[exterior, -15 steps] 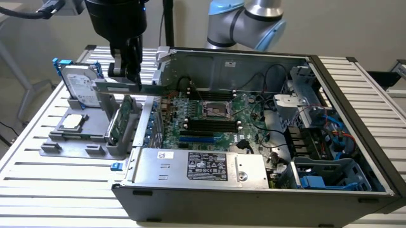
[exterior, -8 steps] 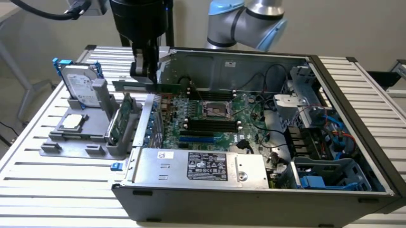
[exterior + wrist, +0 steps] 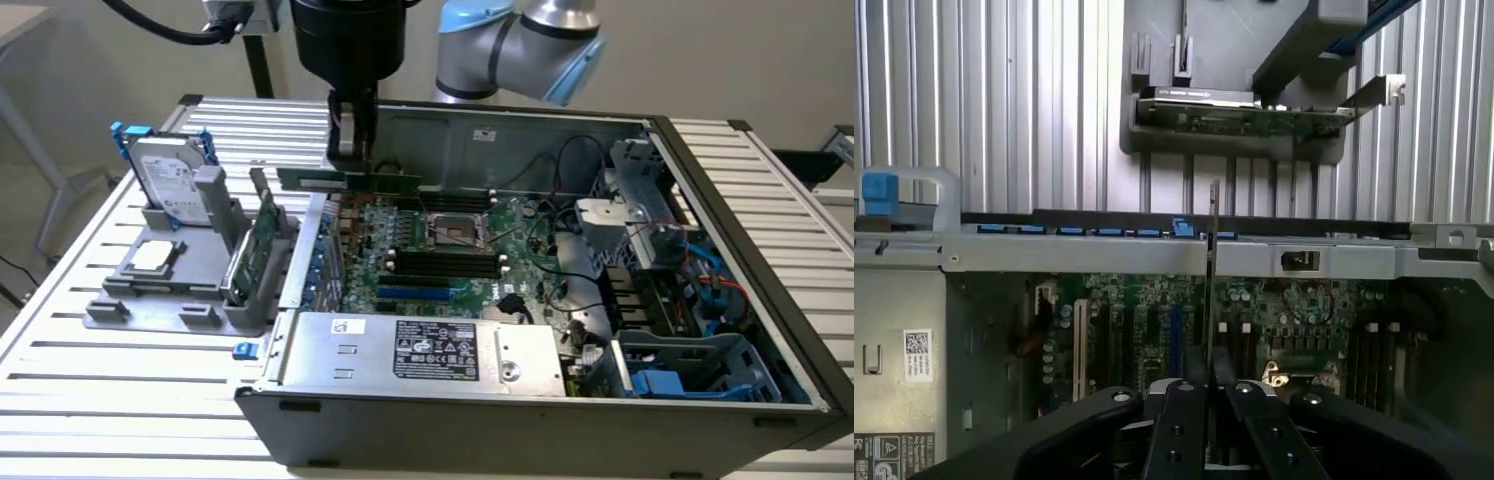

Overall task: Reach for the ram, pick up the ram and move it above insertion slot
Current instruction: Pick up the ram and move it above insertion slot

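Observation:
The ram (image 3: 350, 181) is a thin green stick held level, and my gripper (image 3: 350, 160) is shut on its top edge. It hangs over the far left part of the open computer case (image 3: 747, 250) in the exterior view, just above the motherboard (image 3: 521, 225). The black memory slots (image 3: 447, 262) lie lower and nearer the camera, beside the CPU socket (image 3: 454, 228). In the wrist view the ram (image 3: 1212, 270) appears edge-on as a thin line rising from between my black fingers (image 3: 1179, 420), over the case wall and motherboard (image 3: 1294, 305).
A grey holder (image 3: 160, 290) on the exterior view's left carries a silver hard drive (image 3: 174, 185) and a green expansion card (image 3: 260, 240), also seen as the card (image 3: 1244, 115). The power supply (image 3: 427, 350) fills the case's near side. Cables and drive cages (image 3: 667, 260) crowd the right.

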